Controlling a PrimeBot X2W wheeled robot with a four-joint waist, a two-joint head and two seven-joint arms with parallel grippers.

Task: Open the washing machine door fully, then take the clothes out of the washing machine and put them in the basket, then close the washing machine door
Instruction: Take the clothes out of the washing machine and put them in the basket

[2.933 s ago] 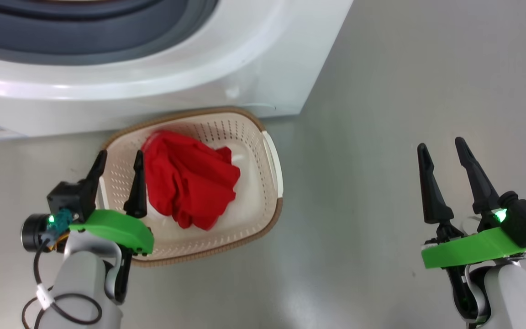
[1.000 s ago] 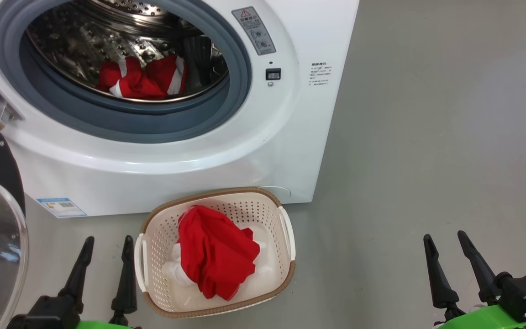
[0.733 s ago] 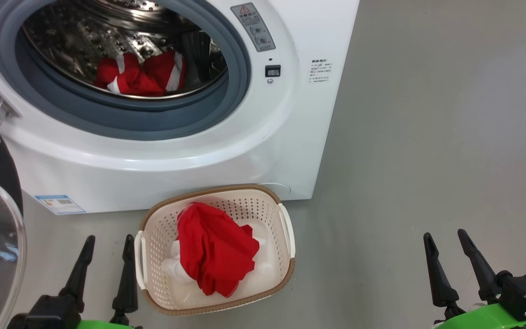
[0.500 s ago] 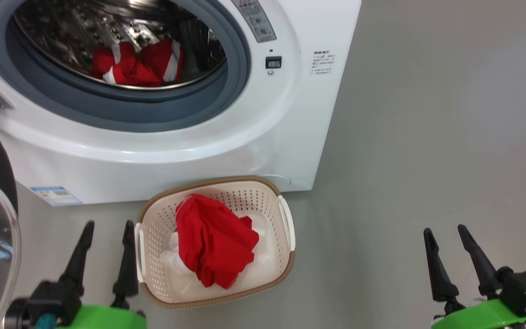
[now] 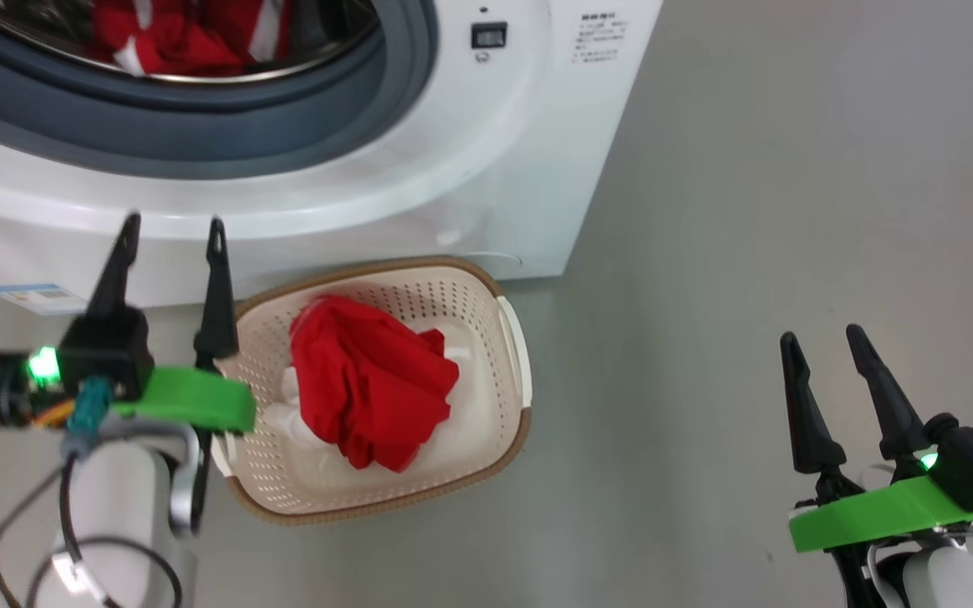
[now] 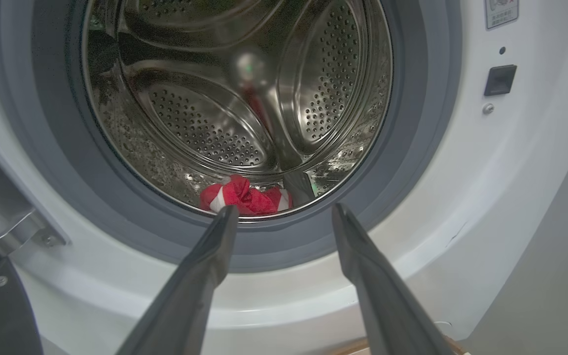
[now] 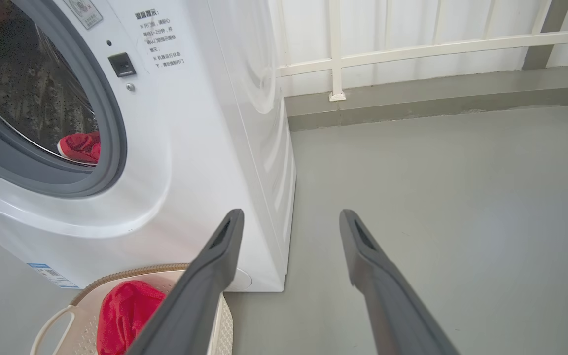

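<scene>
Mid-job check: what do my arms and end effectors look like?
Left end effector and right end effector each have two long, tapered black fingers on a bright green bracket, with a glowing green light and teal connector. Forearms are pale grey; a black cable loops beside the left.

Soft, even, bright light fills all three views; the smooth grey floor [image 5: 748, 211] carries a broad pale sheen. The big white front-loading washing machine [image 5: 470, 194] shows glossy streaks along its curved front. In the head view the left claw [image 5: 173, 221] is smeared by motion blur, the cream perforated plastic basket [image 5: 385, 270] fairly sharp. The perforated steel drum [image 6: 205, 123] glints, mirroring a green dot. Both wrist views bow straight lines near the edges, and the dark fingers [image 6: 200, 276] at the bottom look soft.
</scene>
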